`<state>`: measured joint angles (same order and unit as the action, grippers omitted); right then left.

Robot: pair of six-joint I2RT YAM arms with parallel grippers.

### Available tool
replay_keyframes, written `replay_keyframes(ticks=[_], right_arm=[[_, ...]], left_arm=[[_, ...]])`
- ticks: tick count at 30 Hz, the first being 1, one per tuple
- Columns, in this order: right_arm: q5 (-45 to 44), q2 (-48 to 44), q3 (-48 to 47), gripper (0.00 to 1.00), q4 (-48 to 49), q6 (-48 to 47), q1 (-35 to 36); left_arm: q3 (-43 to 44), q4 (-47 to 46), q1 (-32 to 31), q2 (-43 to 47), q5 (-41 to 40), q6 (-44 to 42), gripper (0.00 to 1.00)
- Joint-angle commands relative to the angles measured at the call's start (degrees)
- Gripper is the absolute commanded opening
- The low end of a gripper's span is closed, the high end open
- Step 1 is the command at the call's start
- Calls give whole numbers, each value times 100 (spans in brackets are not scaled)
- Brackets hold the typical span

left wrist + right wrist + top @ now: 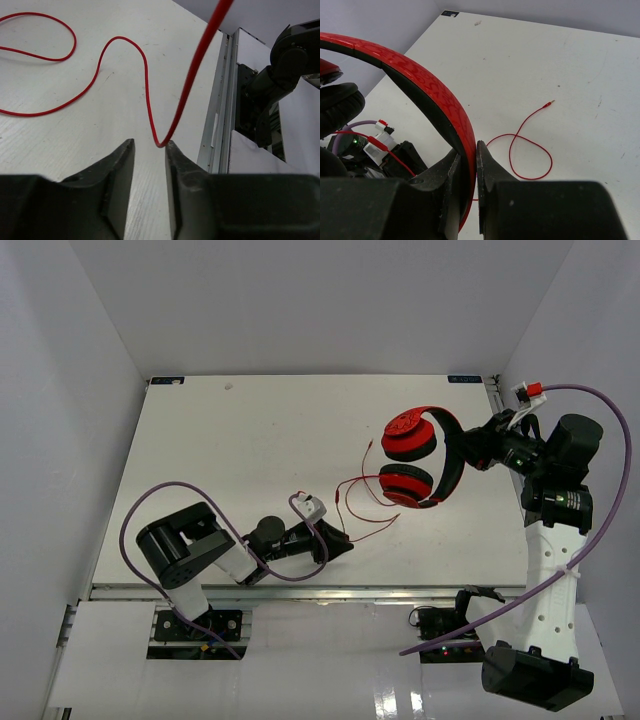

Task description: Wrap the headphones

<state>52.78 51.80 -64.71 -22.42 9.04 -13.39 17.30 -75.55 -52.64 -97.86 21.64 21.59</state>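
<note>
Holding the headphones (420,455) up off the worktop (220,460) w/ my right hand (470,150), which is clenched on the red headband (420,82). The earcups are hanging out to the left of that hand in the top view, clear of the surface.

The thin red cable (188,85) is dropping from them and lying in loose loops on the worktop between the two arms, w/ its plug end (550,103) lying free. My left hand (150,147) is sitting low at the near edge, jaws narrowed around a bend of that cable. There is a gap wider than the wire, so it is bracketing it, not pinching, as far as I can tell.

Reckoning I'm at the cable pick-up, i.e. the wrap itself isn't started yet; no turns are showing on the band.

Next move, imo: I'm needing to close the left hand fully on the bend, lift, then lead the wire round the headband while the right is keeping the set steady. The wire is thin and the bend is at the very fingertips, so it could slip out.
</note>
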Motion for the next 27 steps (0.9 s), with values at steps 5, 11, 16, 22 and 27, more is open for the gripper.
replay_keyframes(ticks=[5,11,16,22,27], right_arm=[[189,-108,52,8,341,283,4],[189,-135,125,8,361,292,12],[189,-118,125,8,379,309,12],[223,-127,186,8,423,362,12],[245,-119,186,8,414,357,4]], left_arm=[[-85,-2211,-59,333,76,108,58],[51,-2190,-94,405,29,123,61],[320,-2122,-141,354,181,151,59],[480,-2206,-195,248,184,164,56],[626,-2162,-211,244,131,102,36]])
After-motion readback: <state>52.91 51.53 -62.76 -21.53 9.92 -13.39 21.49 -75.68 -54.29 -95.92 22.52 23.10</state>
